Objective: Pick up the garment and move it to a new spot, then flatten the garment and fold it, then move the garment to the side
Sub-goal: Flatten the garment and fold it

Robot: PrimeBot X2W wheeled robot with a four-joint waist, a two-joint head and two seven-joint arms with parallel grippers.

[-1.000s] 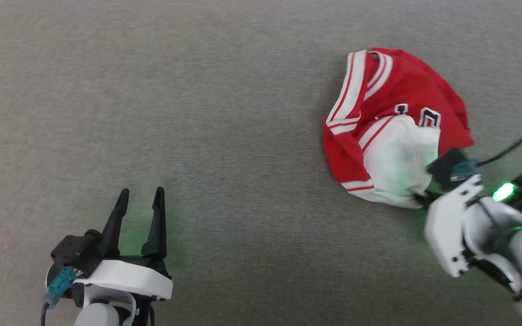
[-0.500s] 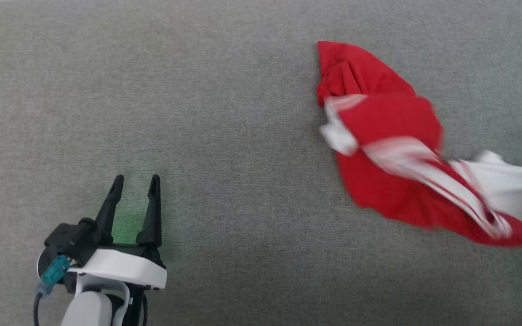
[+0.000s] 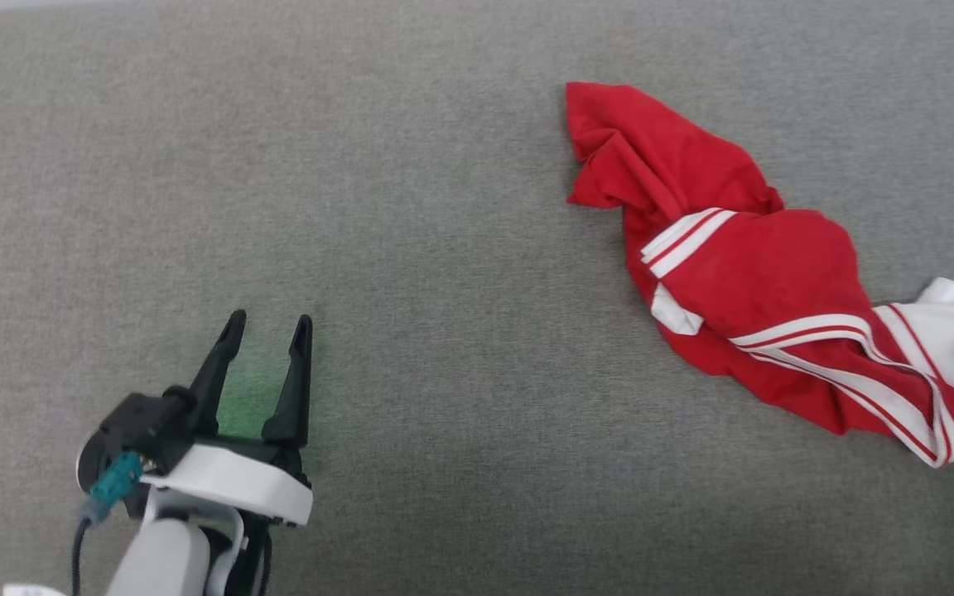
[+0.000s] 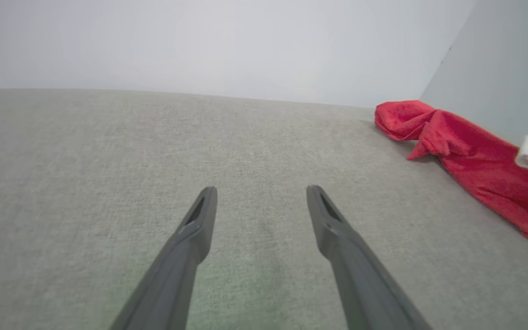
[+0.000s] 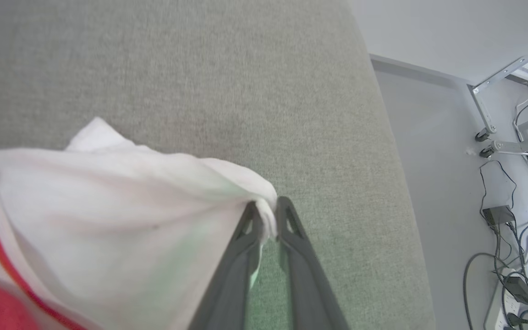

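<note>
Stretched out from its earlier heap, the garment trails across the grey surface, its white sleeve pinched by the right gripper, while the left gripper hovers with fingers spread.

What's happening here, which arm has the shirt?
The right tool has it: it is shut on a pinch of the white sleeve of the red garment. The rest of the garment lies crumpled and drawn out in a long strip across the grey fabric surface, not flattened or folded yet. The left tool is open with nothing in it, over bare surface well apart from the garment.
</note>
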